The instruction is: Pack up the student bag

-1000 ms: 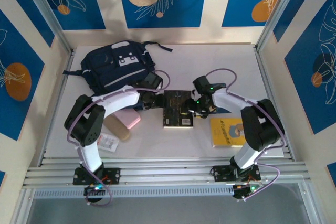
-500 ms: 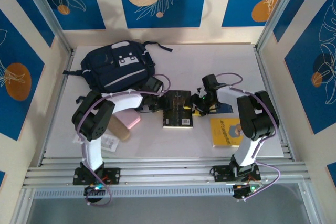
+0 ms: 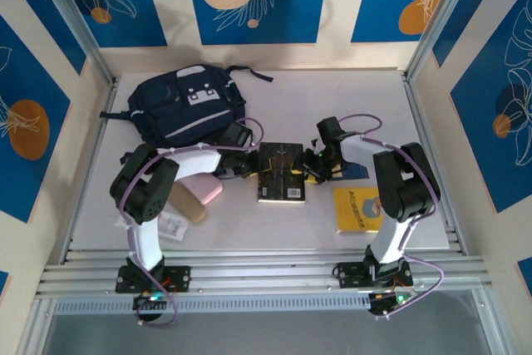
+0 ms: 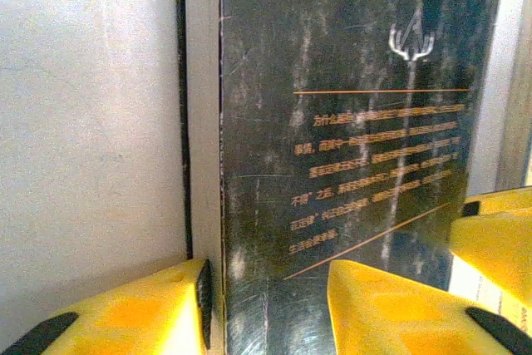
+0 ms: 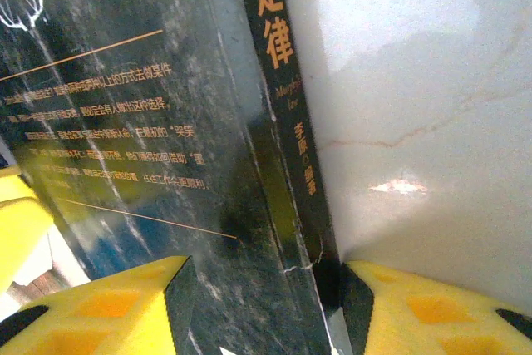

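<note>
The navy-blue student bag (image 3: 184,106) lies at the back left of the table, its grey-white buckle patch facing up. A black book (image 3: 281,172) with orange print lies flat at mid-table. My left gripper (image 3: 251,164) is at the book's left edge, open. In the left wrist view (image 4: 266,315) one yellow finger (image 4: 125,313) rests on the table beside the page edge, the other (image 4: 399,309) over the cover (image 4: 349,122). My right gripper (image 3: 312,170) is open at the spine side (image 5: 266,309), one finger over the cover (image 5: 125,122) and one on the table beside the spine.
A yellow book (image 3: 359,208) lies at the front right, a blue flat item (image 3: 356,170) just behind it. A pink case (image 3: 204,188), a tan object (image 3: 186,204) and a white packet (image 3: 172,224) lie at the front left. Frame rails run along the table's edges.
The right arm has kept its gripper at the book's right edge. The left gripper has shifted slightly along the left edge. The book has stayed put.
</note>
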`<state>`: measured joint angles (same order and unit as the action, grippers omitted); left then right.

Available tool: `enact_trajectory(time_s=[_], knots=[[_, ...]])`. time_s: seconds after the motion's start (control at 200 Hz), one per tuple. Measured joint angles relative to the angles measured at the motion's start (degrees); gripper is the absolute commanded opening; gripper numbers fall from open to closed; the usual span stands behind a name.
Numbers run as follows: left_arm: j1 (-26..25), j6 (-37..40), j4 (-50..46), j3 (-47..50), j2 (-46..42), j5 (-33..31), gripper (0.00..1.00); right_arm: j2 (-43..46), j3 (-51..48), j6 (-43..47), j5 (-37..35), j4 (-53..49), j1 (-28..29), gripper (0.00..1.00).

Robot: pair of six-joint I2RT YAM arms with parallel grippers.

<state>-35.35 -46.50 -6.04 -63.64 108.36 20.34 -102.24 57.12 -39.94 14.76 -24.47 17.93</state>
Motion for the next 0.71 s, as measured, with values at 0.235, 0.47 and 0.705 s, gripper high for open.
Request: enact_trajectory(time_s=[0.235,0.47,0.705], knots=[[-0.74,-1.25,4.31,0.74,-3.50,4.11,0.27,-0.42,0.63,-0.15,-0.13,-0.81,0.02,0.50],[-1.20,-2.25,7.96,1.86,-5.11,6.91,0.39,-0.55,0.74,-0.17,-0.17,-0.92,0.07,0.50],[-1.20,-2.12,7.78,2.10,-5.07,6.97,0.16,-0.68,1.01,-0.24,-0.20,-1.29,0.07,0.50]])
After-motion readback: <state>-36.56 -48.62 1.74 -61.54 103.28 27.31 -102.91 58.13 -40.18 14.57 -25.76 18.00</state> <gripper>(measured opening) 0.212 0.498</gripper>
